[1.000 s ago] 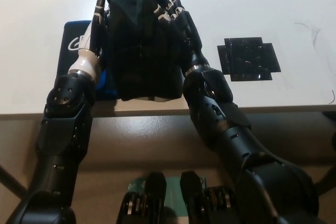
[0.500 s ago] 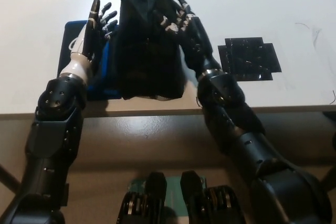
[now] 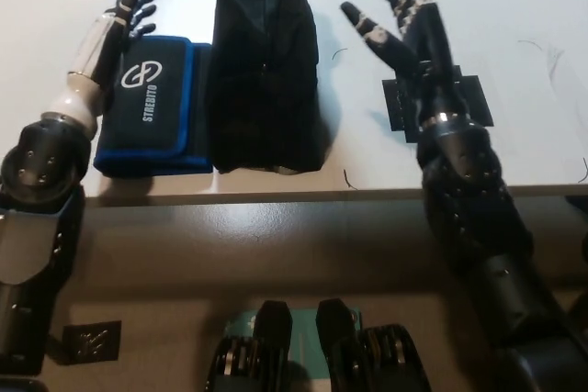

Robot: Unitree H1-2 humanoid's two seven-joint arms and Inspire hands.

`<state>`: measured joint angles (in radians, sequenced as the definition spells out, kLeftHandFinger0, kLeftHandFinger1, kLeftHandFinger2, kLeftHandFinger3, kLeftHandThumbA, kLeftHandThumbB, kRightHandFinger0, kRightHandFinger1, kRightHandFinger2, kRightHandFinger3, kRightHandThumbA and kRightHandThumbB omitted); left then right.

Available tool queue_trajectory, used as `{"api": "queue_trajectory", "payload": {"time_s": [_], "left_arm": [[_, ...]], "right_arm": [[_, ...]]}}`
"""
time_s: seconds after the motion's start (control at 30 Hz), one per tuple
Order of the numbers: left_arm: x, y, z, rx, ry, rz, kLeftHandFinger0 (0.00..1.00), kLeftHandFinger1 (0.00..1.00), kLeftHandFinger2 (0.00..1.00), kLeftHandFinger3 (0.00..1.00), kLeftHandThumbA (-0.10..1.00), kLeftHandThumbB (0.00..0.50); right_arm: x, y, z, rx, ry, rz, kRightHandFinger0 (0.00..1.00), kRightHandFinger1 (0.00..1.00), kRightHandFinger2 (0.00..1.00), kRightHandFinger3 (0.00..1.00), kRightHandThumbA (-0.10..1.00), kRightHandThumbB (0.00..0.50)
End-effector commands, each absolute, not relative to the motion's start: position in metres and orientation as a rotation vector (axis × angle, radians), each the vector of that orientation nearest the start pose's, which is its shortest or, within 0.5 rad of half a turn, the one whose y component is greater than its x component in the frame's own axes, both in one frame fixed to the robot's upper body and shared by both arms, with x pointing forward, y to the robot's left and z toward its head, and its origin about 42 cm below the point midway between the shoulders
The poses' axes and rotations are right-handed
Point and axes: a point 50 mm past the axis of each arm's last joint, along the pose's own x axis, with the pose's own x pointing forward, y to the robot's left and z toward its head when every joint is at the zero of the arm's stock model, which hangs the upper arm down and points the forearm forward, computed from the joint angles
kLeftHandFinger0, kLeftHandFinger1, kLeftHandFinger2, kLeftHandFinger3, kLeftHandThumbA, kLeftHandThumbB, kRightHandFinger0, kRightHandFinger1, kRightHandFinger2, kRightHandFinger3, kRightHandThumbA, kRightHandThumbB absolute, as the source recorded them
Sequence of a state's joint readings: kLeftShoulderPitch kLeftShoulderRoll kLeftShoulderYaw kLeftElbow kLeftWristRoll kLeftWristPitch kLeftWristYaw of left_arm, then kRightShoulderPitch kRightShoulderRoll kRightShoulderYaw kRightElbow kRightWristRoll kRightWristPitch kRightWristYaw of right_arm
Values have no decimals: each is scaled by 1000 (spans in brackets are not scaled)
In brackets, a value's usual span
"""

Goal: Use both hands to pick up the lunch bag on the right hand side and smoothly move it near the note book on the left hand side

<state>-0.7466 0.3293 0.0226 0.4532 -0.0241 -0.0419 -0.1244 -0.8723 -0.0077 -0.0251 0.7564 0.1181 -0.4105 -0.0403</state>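
The black lunch bag (image 3: 264, 71) stands on the white table (image 3: 514, 6), its left side against the blue notebook (image 3: 152, 103) marked STREBITO. My left hand (image 3: 118, 29) is open at the notebook's far left edge, well apart from the bag. Over to the right of the bag my right hand (image 3: 400, 20) is open too, fingers spread above the table, holding nothing.
A black tape cross (image 3: 439, 103) is stuck on the table under my right forearm. The table's front edge (image 3: 331, 195) runs across the middle of the picture, just in front of the bag and notebook.
Both hands have let go of the lunch bag and swung outward, the left to the left and the right to the right. The bag now stands on the table beside the notebook.
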Motion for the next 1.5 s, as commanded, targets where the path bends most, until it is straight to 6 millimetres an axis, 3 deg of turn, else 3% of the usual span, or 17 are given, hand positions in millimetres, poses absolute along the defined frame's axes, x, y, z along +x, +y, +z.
{"api": "queue_trajectory", "payload": {"time_s": [0.0,0.13,0.3,0.43,0.47,0.57,0.6,0.67,0.73,0.8,0.93,1.13,1.3,1.47], "left_arm": [[477,304,327,411,-466,-140,1000,1000,1000,1000,1000,500],[450,318,319,394,-451,-166,1000,1000,1000,1000,1000,500],[422,336,299,377,-446,-144,1000,1000,1000,1000,1000,500],[391,354,272,380,-462,-136,1000,1000,1000,1000,1000,410],[388,355,269,387,-464,-134,1000,1000,1000,1000,1000,409],[367,367,245,387,-428,-118,1000,1000,1000,1000,1000,428],[358,372,232,376,-414,-105,1000,1000,1000,1000,1000,470],[343,379,216,366,-396,-75,1000,1000,1000,1000,1000,494],[334,384,208,372,-399,-54,1000,1000,1000,1000,1000,487],[313,391,192,361,-389,-36,1000,1000,1000,1000,1000,500],[282,400,174,343,-375,-26,1000,1000,1000,1000,1000,500],[240,422,147,372,-319,25,1000,1000,1000,1000,1000,409],[226,432,125,371,-262,82,1000,1000,1000,1000,1000,316],[220,433,109,365,-207,98,1000,1000,1000,1000,1000,326]], "right_arm": [[500,-160,305,116,-639,140,1000,1000,1000,1000,1000,380],[476,-191,283,275,-640,152,1000,1000,1000,1000,1000,372],[450,-220,257,277,-628,146,1000,1000,1000,1000,1000,378],[416,-245,233,271,-620,127,1000,1000,1000,1000,1000,357],[413,-247,232,270,-617,128,1000,1000,1000,1000,1000,356],[392,-260,215,263,-586,117,1000,1000,1000,1000,1000,360],[383,-266,207,257,-569,106,1000,1000,1000,1000,1000,363],[371,-274,195,232,-537,81,1000,1000,1000,1000,1000,366],[365,-277,188,228,-524,71,1000,1000,1000,1000,1000,365],[352,-284,171,228,-492,63,1000,1000,1000,1000,1000,344],[340,-288,156,215,-453,64,1000,1000,1000,1000,1000,346],[308,-288,130,169,-388,91,1000,1000,1000,1000,1000,311],[289,-296,106,134,-324,82,1000,1000,1000,1000,1000,269],[286,-299,91,125,-289,73,1000,1000,1000,1000,1000,243]]}}
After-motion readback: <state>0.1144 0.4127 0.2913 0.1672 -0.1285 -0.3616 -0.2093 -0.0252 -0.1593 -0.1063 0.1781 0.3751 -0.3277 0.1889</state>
